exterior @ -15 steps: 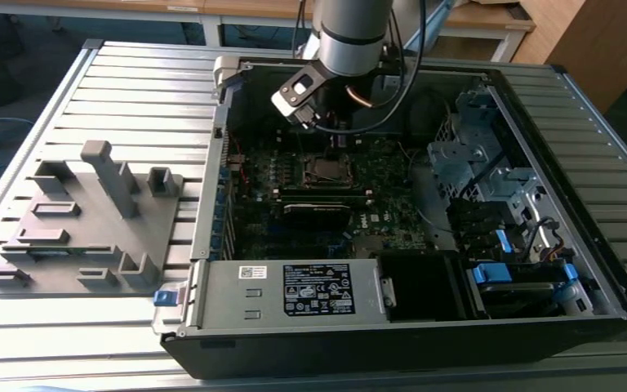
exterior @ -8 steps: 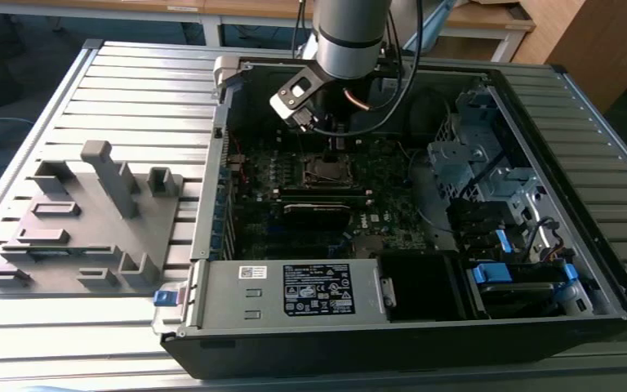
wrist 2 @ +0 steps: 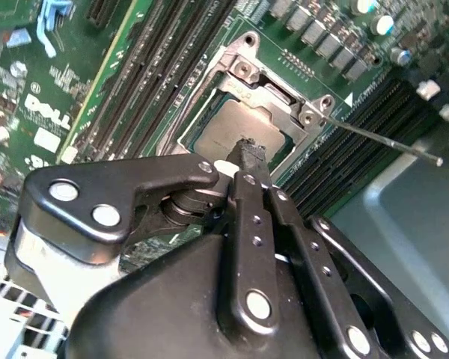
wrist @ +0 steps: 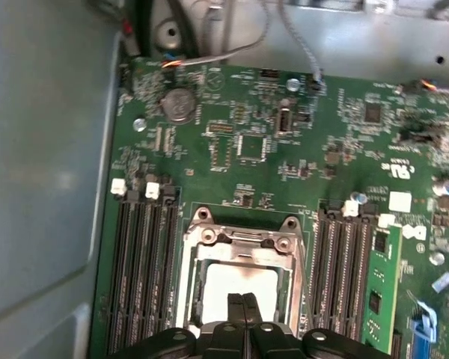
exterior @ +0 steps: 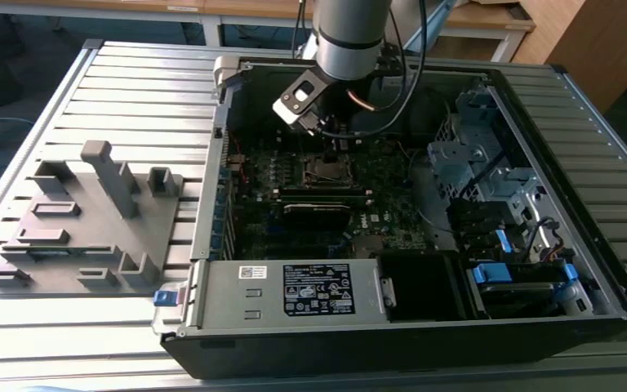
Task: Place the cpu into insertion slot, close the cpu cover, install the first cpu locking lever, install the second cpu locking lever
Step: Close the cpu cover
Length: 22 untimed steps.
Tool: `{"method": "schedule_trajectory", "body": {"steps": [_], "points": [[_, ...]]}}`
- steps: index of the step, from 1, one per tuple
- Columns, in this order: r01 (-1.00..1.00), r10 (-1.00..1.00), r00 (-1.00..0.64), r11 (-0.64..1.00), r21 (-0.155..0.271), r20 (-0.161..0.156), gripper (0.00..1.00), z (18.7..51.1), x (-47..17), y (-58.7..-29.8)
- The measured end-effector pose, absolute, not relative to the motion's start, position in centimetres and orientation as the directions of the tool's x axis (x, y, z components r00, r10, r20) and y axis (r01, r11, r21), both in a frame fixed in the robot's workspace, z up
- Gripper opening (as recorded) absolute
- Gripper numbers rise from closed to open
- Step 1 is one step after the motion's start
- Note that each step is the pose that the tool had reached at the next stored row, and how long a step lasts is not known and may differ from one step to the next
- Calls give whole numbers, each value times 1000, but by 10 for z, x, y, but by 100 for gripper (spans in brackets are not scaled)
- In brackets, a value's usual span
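With its jaws pressed together, the gripper (wrist: 243,299) is hanging straight above the cpu (wrist: 223,288), which is lying flat in the insertion slot (wrist: 188,278)

My gripper (wrist: 244,301) is glossy black. The cpu (wrist: 239,283) shows dull silver-grey, the cpu cover (wrist: 243,241) bright silver, the circuit board (wrist: 209,161) dark green flecked white. The table (exterior: 128,90) is pale grey, striped with ribs.
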<state>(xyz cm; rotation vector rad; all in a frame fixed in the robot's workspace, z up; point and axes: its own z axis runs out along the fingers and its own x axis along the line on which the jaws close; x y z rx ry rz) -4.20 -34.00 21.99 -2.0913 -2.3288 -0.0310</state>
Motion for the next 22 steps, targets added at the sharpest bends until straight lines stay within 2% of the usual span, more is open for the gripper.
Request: {"method": "schedule_trajectory", "body": {"steps": [10,22], "points": [[960,959,-281,281,7,22,11,218,-42,-340],[957,957,-290,290,7,22,11,216,-43,-340]]}}
